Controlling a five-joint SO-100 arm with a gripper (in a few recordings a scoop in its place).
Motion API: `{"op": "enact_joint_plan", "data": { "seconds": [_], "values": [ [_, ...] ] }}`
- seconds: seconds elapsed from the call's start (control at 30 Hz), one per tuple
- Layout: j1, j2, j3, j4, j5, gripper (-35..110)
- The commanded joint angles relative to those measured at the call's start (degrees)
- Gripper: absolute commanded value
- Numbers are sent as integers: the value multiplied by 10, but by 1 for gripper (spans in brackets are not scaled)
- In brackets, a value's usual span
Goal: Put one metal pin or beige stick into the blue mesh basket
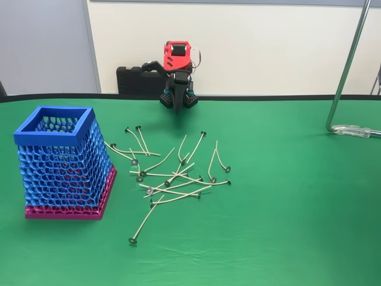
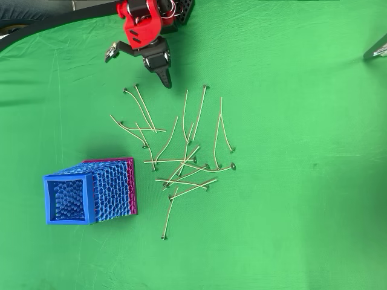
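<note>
Several beige sticks [image 1: 172, 179] [image 2: 181, 163] with dark metal discs at their ends lie scattered and crossed on the green cloth at mid-table. The blue mesh basket [image 1: 53, 138] [image 2: 47, 199] stands upright on its magenta base at the left, apart from the sticks. My red and black gripper [image 1: 160, 88] [image 2: 138, 70] hangs at the back edge of the table, behind the sticks. One black finger [image 1: 177, 106] points down at the cloth and the other sticks out sideways to the left, so the jaws stand wide open with nothing between them.
A metal pole [image 1: 345, 71] rises at the right on a clear foot [image 1: 357, 131]. A black block [image 1: 134, 80] sits behind the arm against the wall. Bare green cloth [image 2: 290, 211] spreads to the right and front of the sticks.
</note>
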Motion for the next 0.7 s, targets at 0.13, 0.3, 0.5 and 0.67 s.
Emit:
{"op": "enact_joint_plan", "data": {
  "seconds": [0.13,0.3,0.5,0.67],
  "values": [
    [31,-43,-112,63,-24,1],
    [61,-85,-173,121,-60,1],
    [98,-129,-252,185,-106,1],
    [124,-160,-311,248,-151,1]
  ]
}}
